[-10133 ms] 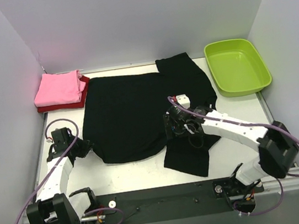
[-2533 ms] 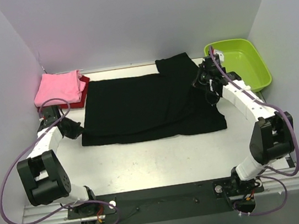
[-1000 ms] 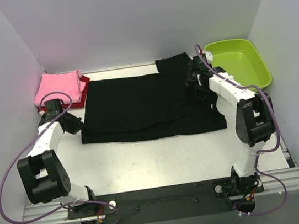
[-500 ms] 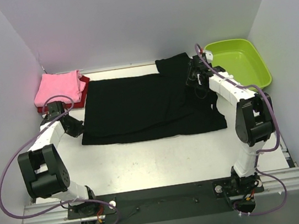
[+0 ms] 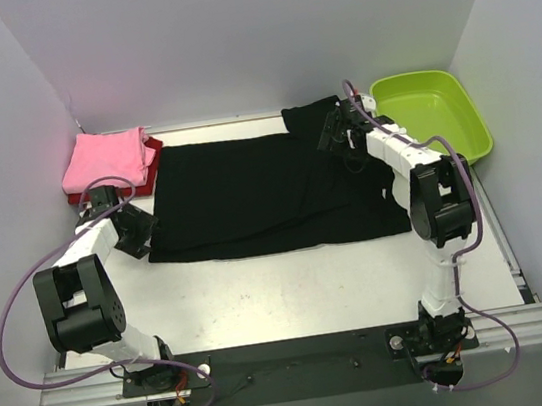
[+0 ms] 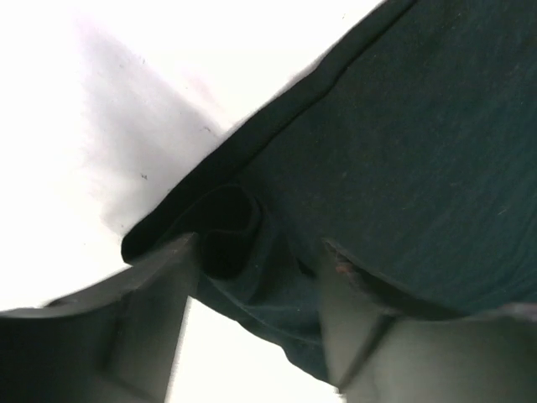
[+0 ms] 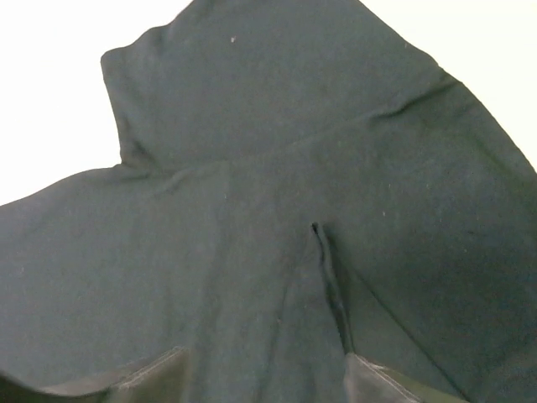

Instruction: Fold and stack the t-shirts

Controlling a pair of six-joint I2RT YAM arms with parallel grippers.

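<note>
Shirts first: the big black t-shirt (image 5: 260,194) lies flat across the middle of the tabletop (image 5: 293,291), folded into a wide band, with one sleeve sticking out toward the far edge on its right side. The pink t-shirt (image 5: 104,161) is folded and sits on top of the dark red t-shirt (image 5: 152,171) in the far left corner, just beside the black one, with only a strip of red peeking out underneath. Over on the far right there's a lime-green tub (image 5: 431,120), close to the sleeve end but not touching the cloth. The left tool (image 5: 137,232) is down low at the near left corner of the black t-shirt. From its wrist cam the fingers (image 6: 155,294) are spread, and a little rolled-up bit of that corner sits in the gap between them, not pinched as far as I can see. The right tool (image 5: 337,133) is over the far right part of the same shirt, about where the sleeve meets the body. It's spread wide too, holding nothing, just flat black cloth below it with one small raised crease running up the middle. Can't tell whether its tips actually touch the fabric.
</note>
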